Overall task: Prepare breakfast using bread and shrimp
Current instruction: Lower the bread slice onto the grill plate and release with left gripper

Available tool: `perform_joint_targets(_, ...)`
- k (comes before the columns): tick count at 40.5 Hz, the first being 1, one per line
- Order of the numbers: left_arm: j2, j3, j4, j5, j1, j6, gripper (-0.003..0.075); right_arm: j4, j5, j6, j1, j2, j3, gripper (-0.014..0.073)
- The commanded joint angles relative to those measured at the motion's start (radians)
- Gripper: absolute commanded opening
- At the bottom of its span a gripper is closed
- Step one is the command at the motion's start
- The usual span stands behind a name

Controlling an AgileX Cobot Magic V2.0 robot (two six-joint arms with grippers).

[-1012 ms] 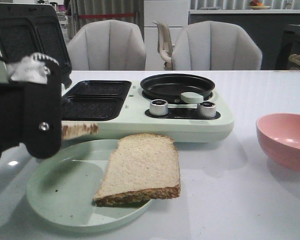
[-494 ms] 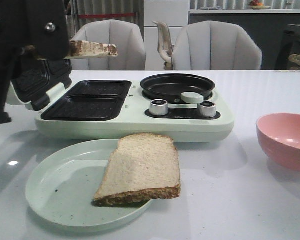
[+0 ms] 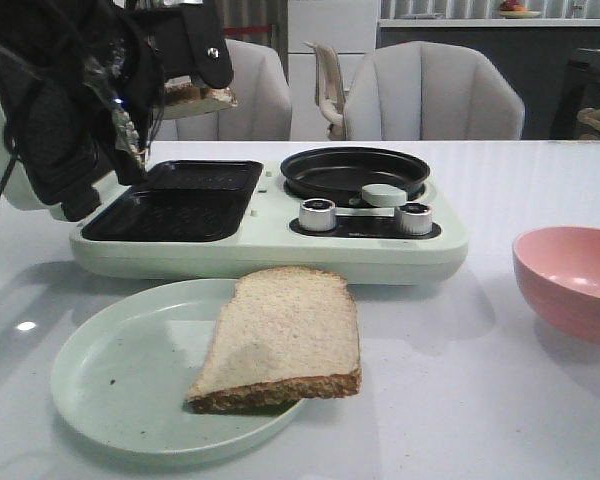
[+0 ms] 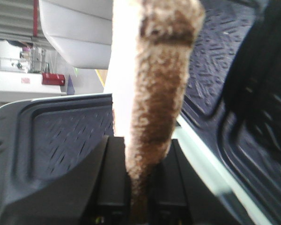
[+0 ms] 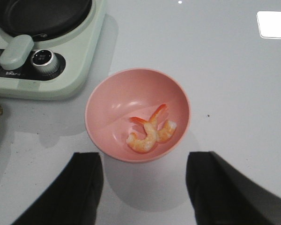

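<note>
Our left gripper [image 4: 139, 197] has swung its clamped bread slice [image 4: 152, 79] over the sandwich maker [image 3: 280, 235]. The second slice [image 3: 285, 340] is lying on the plate [image 3: 120, 380]. The right wrist view is showing shrimp [image 5: 150, 133] in the pink bowl [image 5: 107, 101], seemingly between the right gripper's [image 5: 145, 187] spread fingers.

**Readable markings**

No text can be read with certainty. A small line of print sits on the dark control panel [image 5: 25, 70] of the breakfast maker [image 3: 280, 240], just below its knob [image 5: 41, 58], too small and blurred to make out. A red box [image 4: 53, 78] in the background of the left wrist view carries a pale label, also illegible.
</note>
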Motion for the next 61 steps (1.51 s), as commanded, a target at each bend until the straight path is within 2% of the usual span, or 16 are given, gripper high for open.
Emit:
perform_joint_targets(1,0.028,-0.112,0.064,0.016,0.031,0.001,0.0104,0.003,-0.067,-0.004,-0.006,0.001,-0.03,0.0505)
perform_joint_targets(10,0.151,-0.26,0.064,-0.024,0.067,0.01,0.0104,0.003,-0.067,-0.004,-0.006,0.001,-0.03,0.0505)
perform_joint_targets(19,0.197,-0.287,0.064,-0.08,0.068,0.085,0.0118,0.003,-0.067,-0.004,-0.006,0.001,-0.03,0.0505)
perform_joint_targets(22,0.203,-0.287,0.064,-0.079,0.068,0.085,0.0173,0.003,-0.067,-0.004,-0.006,0.001,-0.03,0.0505)
perform_joint_targets(31,0.204,-0.287,0.064,-0.052,0.068,0.085,0.0442,0.003,-0.067,-0.004,-0.006,0.001,-0.03,0.0505)
perform_joint_targets(36,0.201,-0.285,0.064,-0.029,0.068,0.085,0.0529,0.003,-0.067,-0.004,-0.006,0.001,-0.03,0.0505)
perform_joint_targets(45,0.131,-0.222,0.064,-0.042,0.068,0.08,0.0531,0.003,-0.067,-0.004,-0.006,0.001,-0.03,0.0505)
perform_joint_targets(54,-0.011,-0.078,0.064,-0.119,0.055,0.076,0.0531,0.003,-0.067,-0.004,-0.006,0.001,-0.03,0.0505)
perform_joint_targets(61,-0.144,0.042,0.043,-0.021,-0.017,0.076,0.053,0.003,-0.067,-0.004,-0.006,0.001,-0.03,0.0505)
